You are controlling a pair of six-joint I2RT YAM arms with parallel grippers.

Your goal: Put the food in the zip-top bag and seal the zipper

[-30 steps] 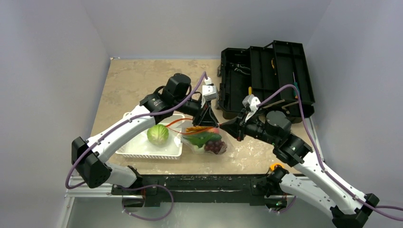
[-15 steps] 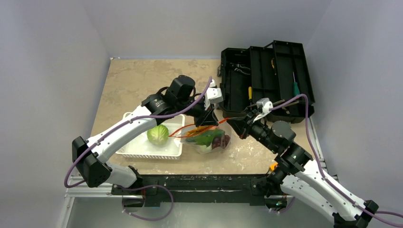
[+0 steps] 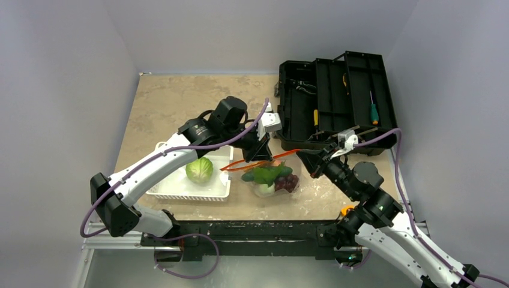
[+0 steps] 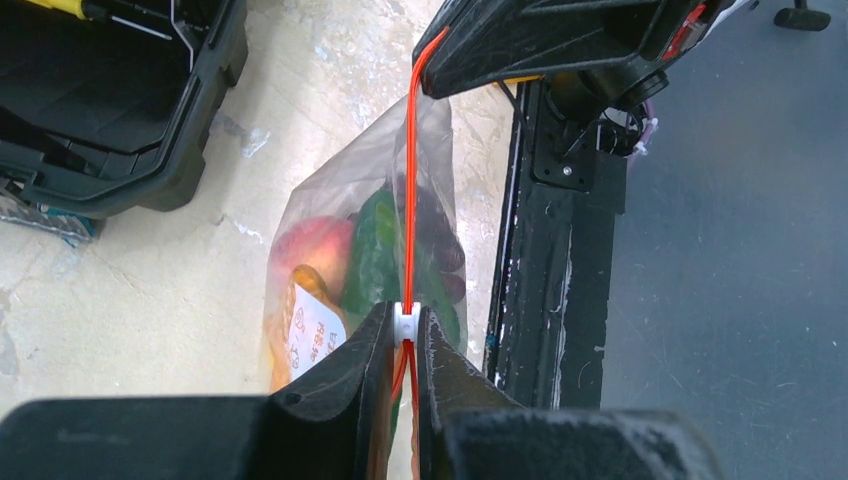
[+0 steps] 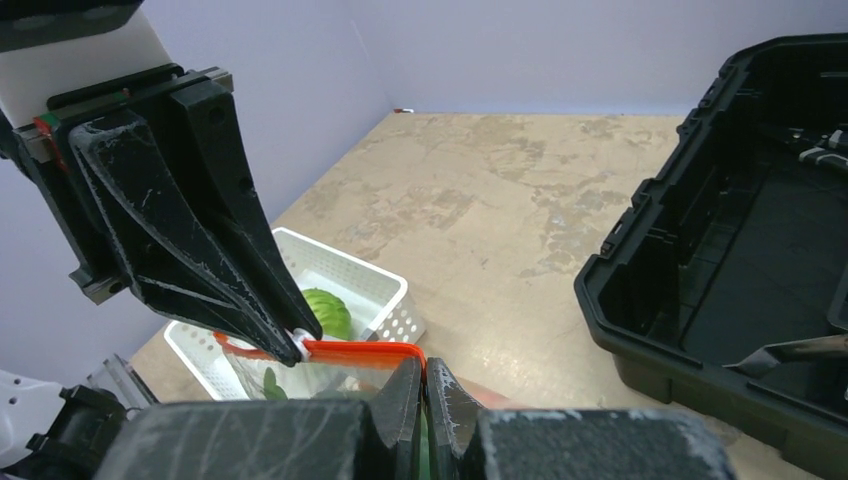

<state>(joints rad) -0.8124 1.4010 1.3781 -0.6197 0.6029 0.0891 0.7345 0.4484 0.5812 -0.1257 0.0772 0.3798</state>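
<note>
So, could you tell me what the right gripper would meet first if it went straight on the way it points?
Most likely the wall beyond the table, as the left gripper, pinching the white slider, is off to the left; exact depth is unclear.

— Which food (image 4: 372, 252) is in the zip-top bag (image 4: 340, 190)?
— Only partly shown — the left gripper's fingers (image 4: 338, 382) cover its left end. From above, the slider (image 4: 404, 322) is too small to tell.

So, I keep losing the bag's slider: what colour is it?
The slider is white, on the orange-red zipper; clearest in the left wrist view.
</note>
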